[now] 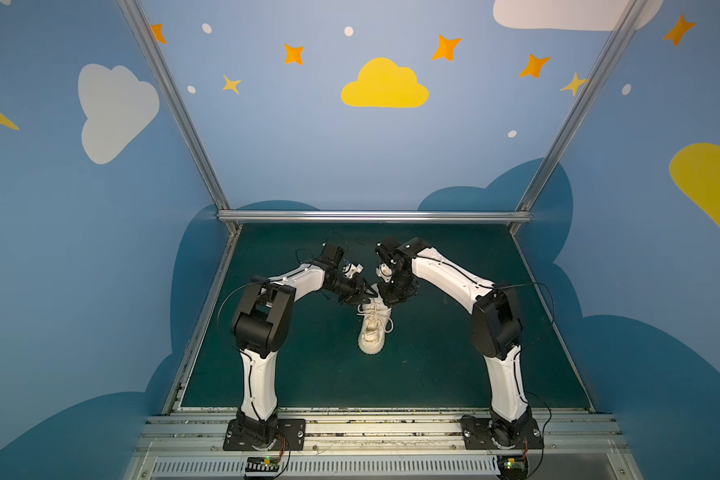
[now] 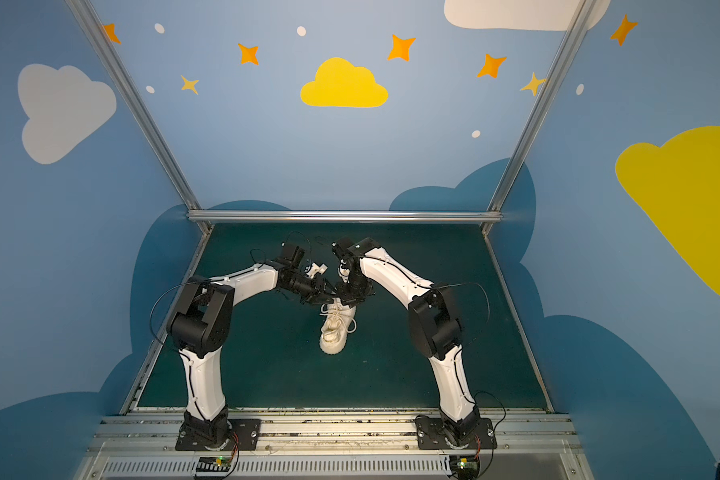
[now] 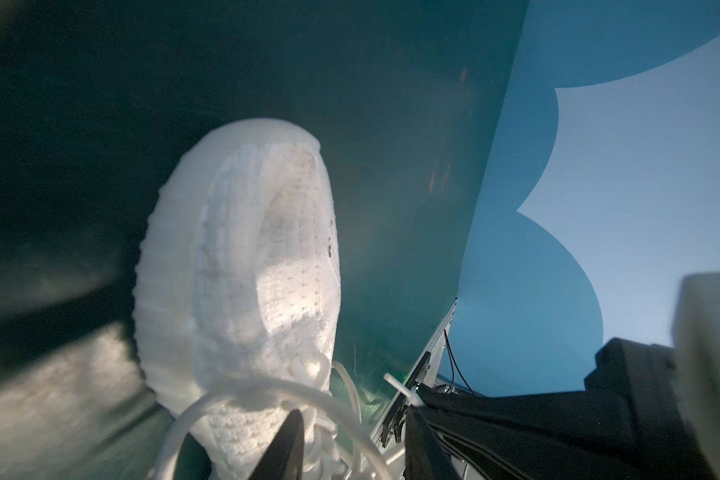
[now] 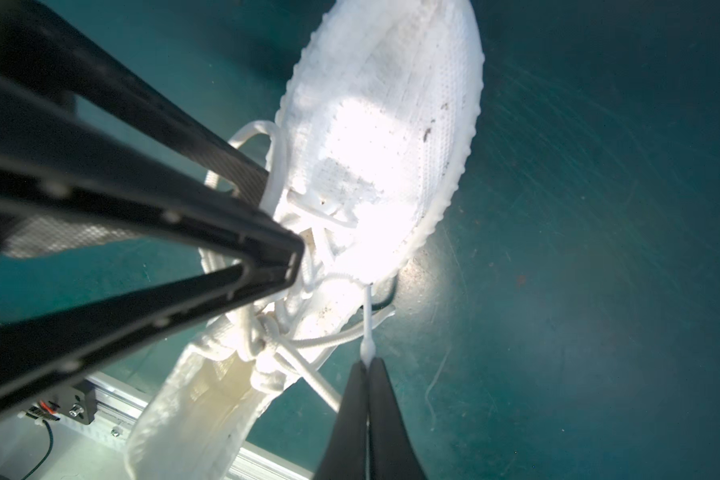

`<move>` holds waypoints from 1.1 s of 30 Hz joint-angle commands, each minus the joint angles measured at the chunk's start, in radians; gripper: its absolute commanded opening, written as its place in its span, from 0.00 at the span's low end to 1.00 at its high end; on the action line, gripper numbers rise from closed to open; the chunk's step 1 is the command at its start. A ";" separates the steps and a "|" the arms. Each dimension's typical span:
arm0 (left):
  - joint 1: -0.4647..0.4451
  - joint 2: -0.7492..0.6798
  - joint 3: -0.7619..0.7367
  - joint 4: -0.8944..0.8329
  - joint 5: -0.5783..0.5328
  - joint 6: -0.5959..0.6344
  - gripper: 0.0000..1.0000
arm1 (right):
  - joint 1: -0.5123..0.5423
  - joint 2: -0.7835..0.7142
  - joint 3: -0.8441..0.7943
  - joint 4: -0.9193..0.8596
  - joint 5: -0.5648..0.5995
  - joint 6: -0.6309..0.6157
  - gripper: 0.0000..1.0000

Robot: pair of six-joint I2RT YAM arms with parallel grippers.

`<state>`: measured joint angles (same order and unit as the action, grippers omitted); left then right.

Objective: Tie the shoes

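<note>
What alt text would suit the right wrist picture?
The right hand pinches a white lace tip from a cream sneaker lying on a dark green table; the left hand reaches over its laces.

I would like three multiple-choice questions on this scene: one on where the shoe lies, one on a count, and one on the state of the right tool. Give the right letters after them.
1. Where is the shoe?
A. in the middle of the table
B. on the front rail
C. against the back wall

2. How many shoes are there?
A. two
B. one
C. three

3. The right tool is:
A. wide open
B. out of view
C. shut on a lace tip

Answers:
1 A, it lies on the green surface, far from the walls.
2 B, both top views show a single shoe.
3 C, the right wrist view shows its jaws closed on the tip.
</note>
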<state>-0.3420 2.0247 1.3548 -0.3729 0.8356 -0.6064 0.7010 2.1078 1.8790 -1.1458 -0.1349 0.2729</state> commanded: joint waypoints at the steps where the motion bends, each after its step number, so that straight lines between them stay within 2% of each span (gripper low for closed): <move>1: -0.002 0.015 0.023 -0.014 0.009 -0.002 0.34 | -0.003 -0.055 -0.023 0.004 -0.002 0.001 0.00; 7: 0.000 0.004 0.026 -0.042 -0.006 0.013 0.15 | -0.006 -0.067 -0.052 0.011 0.004 0.002 0.00; 13: 0.015 -0.028 0.018 -0.040 -0.031 0.012 0.04 | -0.021 -0.101 -0.120 0.037 0.009 0.006 0.00; 33: 0.044 -0.059 -0.006 -0.067 -0.047 0.037 0.03 | -0.067 -0.114 -0.196 0.041 0.071 0.054 0.00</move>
<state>-0.3031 1.9999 1.3556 -0.4217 0.7879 -0.5900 0.6418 2.0396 1.6947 -1.0851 -0.0994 0.3019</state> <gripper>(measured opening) 0.048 0.046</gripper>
